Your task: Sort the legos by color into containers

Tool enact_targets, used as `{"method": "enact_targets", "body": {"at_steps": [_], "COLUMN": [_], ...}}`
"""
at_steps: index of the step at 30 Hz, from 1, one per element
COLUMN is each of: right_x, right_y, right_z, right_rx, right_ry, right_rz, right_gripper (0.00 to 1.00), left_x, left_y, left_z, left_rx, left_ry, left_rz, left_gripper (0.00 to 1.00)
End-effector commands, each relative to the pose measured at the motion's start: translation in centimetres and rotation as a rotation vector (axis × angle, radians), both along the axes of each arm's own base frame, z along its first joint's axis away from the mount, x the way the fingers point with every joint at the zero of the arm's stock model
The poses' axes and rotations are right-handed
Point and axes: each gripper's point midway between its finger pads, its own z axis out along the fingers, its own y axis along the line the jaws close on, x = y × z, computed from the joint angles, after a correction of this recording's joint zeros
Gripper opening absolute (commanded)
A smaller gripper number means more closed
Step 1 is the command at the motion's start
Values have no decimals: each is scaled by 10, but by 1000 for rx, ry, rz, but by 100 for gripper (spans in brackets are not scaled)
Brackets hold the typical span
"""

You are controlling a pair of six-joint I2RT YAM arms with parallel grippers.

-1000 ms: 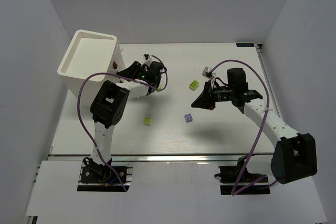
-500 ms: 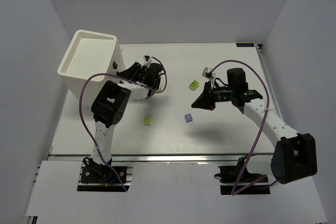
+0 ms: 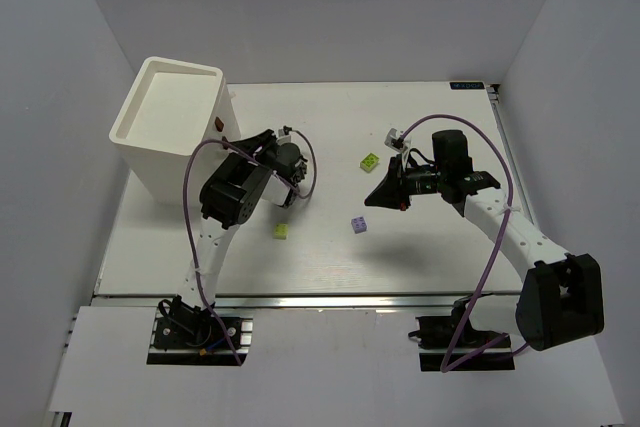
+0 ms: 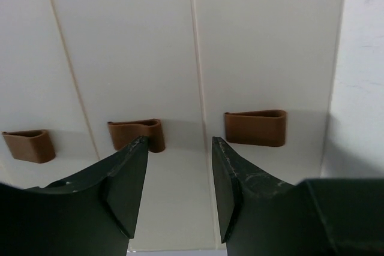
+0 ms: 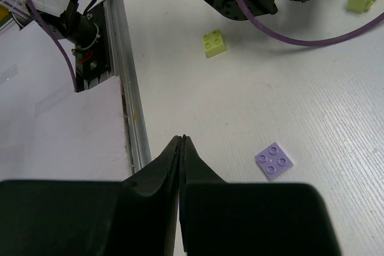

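Aims the left gripper (image 4: 177, 148), jaws half parted and empty, at the brown knobs (image 4: 256, 128) on the box (image 3: 170, 122) front, likely to pull a drawer (image 4: 264, 58), with the right gripper (image 5: 181, 140) pinched shut on nothing, legos (image 3: 358, 224) loose well beyond that front.

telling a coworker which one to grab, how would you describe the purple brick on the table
On the white table, find the right gripper near the middle. Just nearer the arm bases than its tip lies a small flat square brick with four studs. It is pale purple; the left-hand brick and the far brick are yellow-green.
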Motion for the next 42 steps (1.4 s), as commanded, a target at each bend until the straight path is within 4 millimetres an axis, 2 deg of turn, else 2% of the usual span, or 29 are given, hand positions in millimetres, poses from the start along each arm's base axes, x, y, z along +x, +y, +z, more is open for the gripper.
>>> {"method": "enact_targets", "body": {"at_steps": [1, 11, 15, 24, 29, 32, 36, 42], "right_x": [5, 5, 4, 5, 6, 5, 6, 6], "right_y": [2, 2, 2, 2, 2, 2, 1, 1], "right_z": [15, 16, 16, 16, 16, 15, 16, 15], "right_rx": [25, 24, 25, 26, 24, 24, 23, 22], "right_ry": [-47, -48, -48, -49, -51, -46, -51, -47], "right_rz": [18, 22, 24, 27, 22, 23, 21, 21], "right_gripper": [2, 2, 2, 2, 2, 2, 2, 2], "left_x": [-14, -11, -12, -11, -11, -12, -13, -15], "left_y": [6, 4, 13, 13, 13, 14, 14, 15], "left_z": [43, 59, 61, 68, 73, 76, 82, 90], "left_rx": [-255, -266, -260, -262, -267, -268, -274, -283], "left_ry": [-436, -465, -465, -477, -486, -489, -501, -515], "left_rz": [24, 18, 36, 30, 30, 29, 28, 30], "left_gripper": [57, 57, 58, 52, 43, 33, 28, 15]}}
